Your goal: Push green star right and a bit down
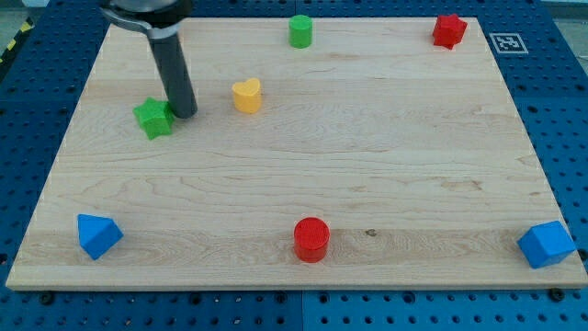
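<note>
The green star (153, 118) lies on the wooden board (367, 156) in the view's upper left. My tip (186, 113) stands just to the star's right, touching or nearly touching its right edge. The dark rod rises from there toward the view's top left. A yellow heart-shaped block (246, 95) lies to the right of my tip, a little higher.
A green cylinder (300, 30) stands at the top middle and a red star (449, 30) at the top right. A blue block (97, 235) sits at the bottom left, a red cylinder (311, 239) at the bottom middle, a blue block (547, 245) at the bottom right.
</note>
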Tool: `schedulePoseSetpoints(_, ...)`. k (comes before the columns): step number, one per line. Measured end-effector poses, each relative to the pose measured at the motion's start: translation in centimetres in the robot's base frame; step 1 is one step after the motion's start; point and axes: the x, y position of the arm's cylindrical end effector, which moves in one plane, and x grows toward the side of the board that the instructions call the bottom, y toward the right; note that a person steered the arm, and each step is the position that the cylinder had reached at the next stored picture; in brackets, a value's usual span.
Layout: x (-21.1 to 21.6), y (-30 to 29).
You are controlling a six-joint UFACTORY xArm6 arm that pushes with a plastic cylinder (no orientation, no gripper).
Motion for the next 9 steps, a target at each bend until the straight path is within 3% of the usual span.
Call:
schedulePoseSetpoints(1, -1.9, -0.3)
schedulePoseSetpoints(2, -2.0, -3.7)
schedulePoseSetpoints(3, -2.0, -10.9)
schedulePoseSetpoints(4, -1.2, -12.7)
schedulePoseSetpoints(6, 1.4, -12.7)
schedulePoseSetpoints(8, 1.5, -3.7)
schedulePoseSetpoints(9, 2.0, -1.9)
